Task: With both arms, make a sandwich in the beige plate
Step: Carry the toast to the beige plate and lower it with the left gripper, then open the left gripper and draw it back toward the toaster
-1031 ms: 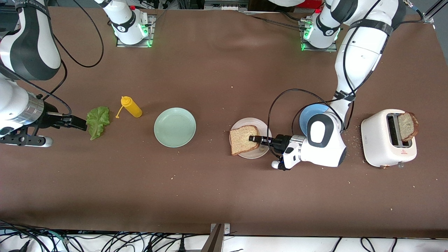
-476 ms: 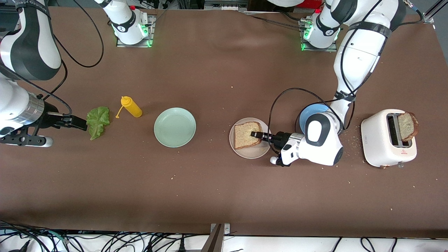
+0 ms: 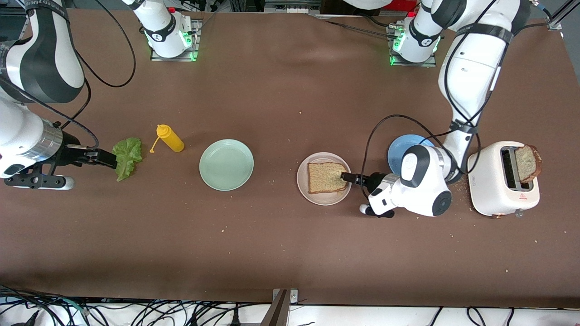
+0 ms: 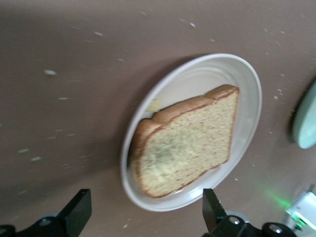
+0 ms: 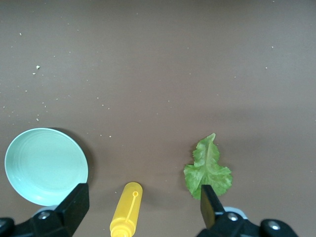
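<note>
One brown toast slice point(image 3: 325, 177) lies flat on the beige plate point(image 3: 324, 199). My left gripper point(image 3: 346, 176) hovers at the plate's rim on the toaster's side, open and holding nothing. In the left wrist view the toast point(image 4: 190, 140) and plate point(image 4: 207, 69) lie just past my open left gripper point(image 4: 144, 200). A second toast slice point(image 3: 527, 163) stands in the toaster point(image 3: 491, 185). The lettuce leaf point(image 3: 127, 155) lies on the table toward the right arm's end. My right gripper point(image 3: 107, 159) is open at the leaf's edge, with one finger point(image 5: 211, 207) over the lettuce point(image 5: 208, 170).
A mint-green plate point(image 3: 226, 164) sits between the lettuce and the beige plate. A yellow squeeze bottle point(image 3: 170, 138) lies beside the lettuce. A blue plate point(image 3: 401, 149) is partly under the left arm. Crumbs dot the brown table around the toaster.
My left gripper opened and let go of the toast, which settled flat on the beige plate. It then drew back toward the toaster. The right gripper edged slightly toward the lettuce.
</note>
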